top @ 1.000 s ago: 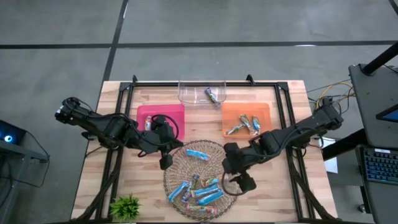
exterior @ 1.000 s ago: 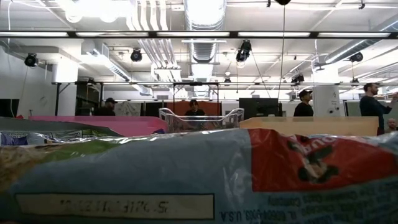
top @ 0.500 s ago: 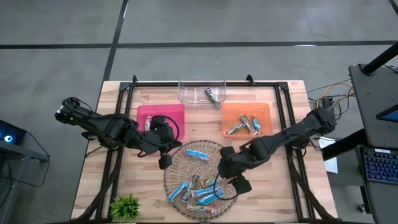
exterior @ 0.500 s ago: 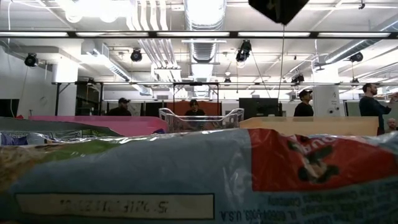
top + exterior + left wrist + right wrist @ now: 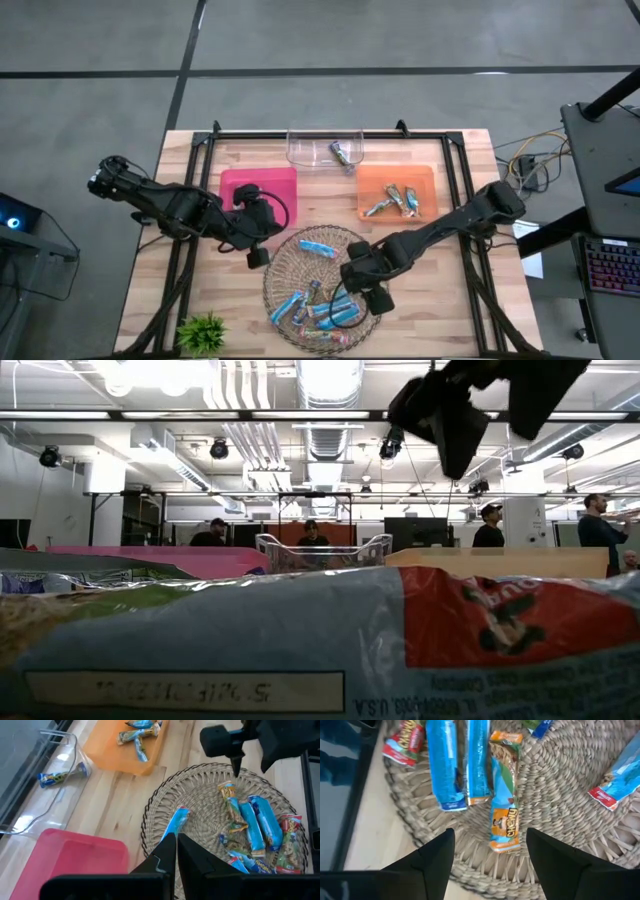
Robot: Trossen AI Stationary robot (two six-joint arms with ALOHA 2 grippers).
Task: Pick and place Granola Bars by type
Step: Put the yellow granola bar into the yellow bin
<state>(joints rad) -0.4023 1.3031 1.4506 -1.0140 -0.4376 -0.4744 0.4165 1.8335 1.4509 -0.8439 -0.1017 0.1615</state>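
- Granola Bars (image 5: 318, 305) lie heaped in a round woven basket (image 5: 283, 270) at the near middle of the bench (image 5: 150, 290) — mostly bright blue wrappers, with a tan one and a red one among them, and one blue bar apart at the basket's far side.
- Around the basket stand a pink tray (image 5: 262, 180), a clear tray (image 5: 310, 152) holding one bar, and an orange tray (image 5: 428, 180) holding several bars; a small green plant (image 5: 203, 331) sits at the near left corner.
- A black frame runs along the bench edges, and the right arm reaches across the space between the orange tray and the basket.
- From table height a big wrapper (image 5: 320, 650) close to the lens blocks nearly everything; the tray rims, the right pincer's dark fingers and people far off in the room show beyond it.
- Printing on the bars is too small to read from above; the wrist view shows "CHEWY" on the tan bar (image 5: 504, 815).
- Right pincer (image 5: 362, 292) hangs over the basket's right part with its fingers (image 5: 434, 857) spread wide, the tan bar lying between them below and the blue bars just beside — nothing is gripped.
- Left pincer (image 5: 256, 256) sits at the basket's left rim, near the pink tray, fingers pressed together and empty; the lone blue bar (image 5: 176, 822) lies just ahead of its tips.
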